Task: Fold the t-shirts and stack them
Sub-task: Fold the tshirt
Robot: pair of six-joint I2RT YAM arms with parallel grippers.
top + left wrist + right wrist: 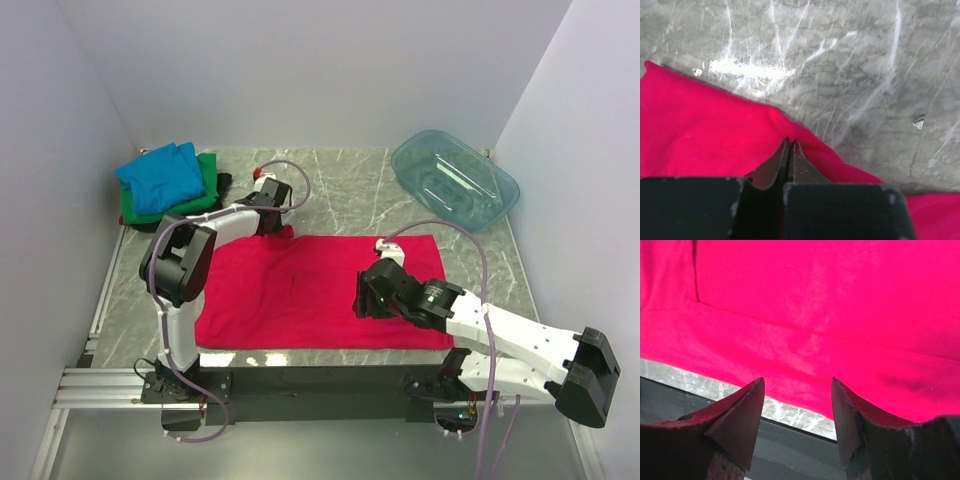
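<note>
Four t-shirts are in view. The red-pink t-shirt (300, 300) lies spread flat as a wide rectangle across the near middle of the marble table (340, 190), its near edge just short of the table's front edge. The blue t-shirt (160, 175) sits on top of the green t-shirt (205, 185) in a pile at the far left corner, with the black t-shirt (224, 183) showing only as a dark edge beside and under them. Left gripper (790, 145): positioned at the far left corner of the red-pink t-shirt, fingers pressed together, pinching a small raised ridge of the cloth at its far edge; bare marble lies just beyond the tips. Right gripper (797, 382): positioned over the right half of the same shirt, near its near edge, fingers spread apart with nothing between them; the tips are held above the cloth. A strip of table and the dark front rail (790, 450) show below the cloth in the right wrist view. A clear teal tub (405, 160) stands at the far right of the table, well apart from the shirts.
</note>
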